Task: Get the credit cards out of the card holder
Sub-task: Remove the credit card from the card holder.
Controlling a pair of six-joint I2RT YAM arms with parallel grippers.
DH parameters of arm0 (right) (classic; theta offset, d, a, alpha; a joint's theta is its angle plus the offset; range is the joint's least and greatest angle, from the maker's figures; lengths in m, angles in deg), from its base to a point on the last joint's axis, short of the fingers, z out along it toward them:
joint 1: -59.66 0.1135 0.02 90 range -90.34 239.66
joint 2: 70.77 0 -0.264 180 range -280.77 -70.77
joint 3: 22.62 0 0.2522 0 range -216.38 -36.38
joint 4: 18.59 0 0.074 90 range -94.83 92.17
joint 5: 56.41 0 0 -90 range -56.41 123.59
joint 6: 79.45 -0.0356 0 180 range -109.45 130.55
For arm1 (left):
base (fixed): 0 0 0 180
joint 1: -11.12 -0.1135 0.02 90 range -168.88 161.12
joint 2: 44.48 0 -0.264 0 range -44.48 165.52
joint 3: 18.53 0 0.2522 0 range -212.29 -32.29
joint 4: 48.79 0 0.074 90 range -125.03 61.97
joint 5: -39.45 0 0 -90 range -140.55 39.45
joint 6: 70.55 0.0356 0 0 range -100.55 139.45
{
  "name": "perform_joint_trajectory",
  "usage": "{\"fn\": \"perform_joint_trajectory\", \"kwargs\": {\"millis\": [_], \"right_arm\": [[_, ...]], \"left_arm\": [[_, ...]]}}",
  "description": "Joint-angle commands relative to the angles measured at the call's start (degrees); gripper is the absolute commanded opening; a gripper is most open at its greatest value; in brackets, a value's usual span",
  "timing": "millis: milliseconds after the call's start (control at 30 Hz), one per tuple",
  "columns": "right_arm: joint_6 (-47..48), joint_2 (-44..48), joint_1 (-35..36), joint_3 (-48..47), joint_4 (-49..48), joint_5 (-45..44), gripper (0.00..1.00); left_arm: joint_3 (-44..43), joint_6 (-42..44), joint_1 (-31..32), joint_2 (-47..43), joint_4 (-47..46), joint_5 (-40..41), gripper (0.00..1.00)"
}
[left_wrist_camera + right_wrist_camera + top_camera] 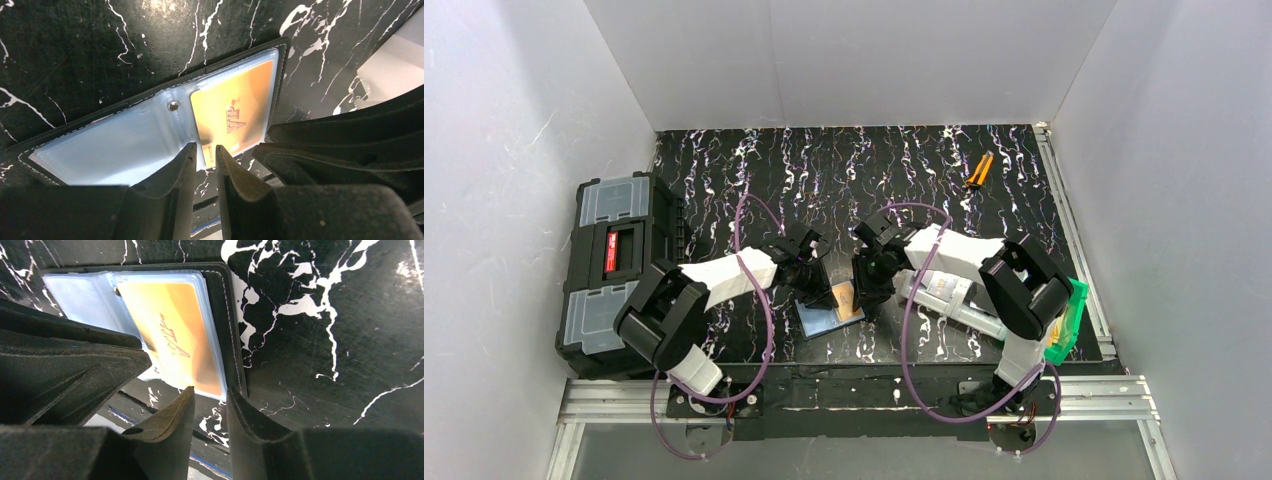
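Left claw (205,150) low over card holder (125,145)

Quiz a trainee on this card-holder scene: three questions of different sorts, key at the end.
1. True or false: the card holder lies open with its pockets facing up.
2. Which word is printed on the orange-tan card in its pocket? A) VIP B) BANK C) GOLD
3. In the top view, on which side does the black toolbox sit?
Key: 1 true; 2 A; 3 left.
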Motion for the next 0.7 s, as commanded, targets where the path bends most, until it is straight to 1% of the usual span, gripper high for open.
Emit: {"fn": "perform_joint_trajectory", "kwargs": {"millis": [0,200,367,667], "right_arm": [[0.33,-1.69,0.66,-1.28,-0.16,-0.97,0.36],[0.01,-2.83,1.63,-1.41,-0.34,-0.81,0.27],[-0.14,-3.35,2.27,-1.89,-0.09,-0.53,0.19],[0.43,-4.67,4.85,-4.17,1.11,-0.15,0.16]], "left_arm": [[1.10,-0.05,-0.43,0.12,-0.11,-0.94,0.20],[2.71,-0.16,-0.41,0.29,-1.08,-1.74,0.20],[4.26,-1.07,-0.43,1.29,-4.53,-3.83,0.21],[5.62,-2.48,-0.41,2.25,-8.09,-5.54,0.20]]}}
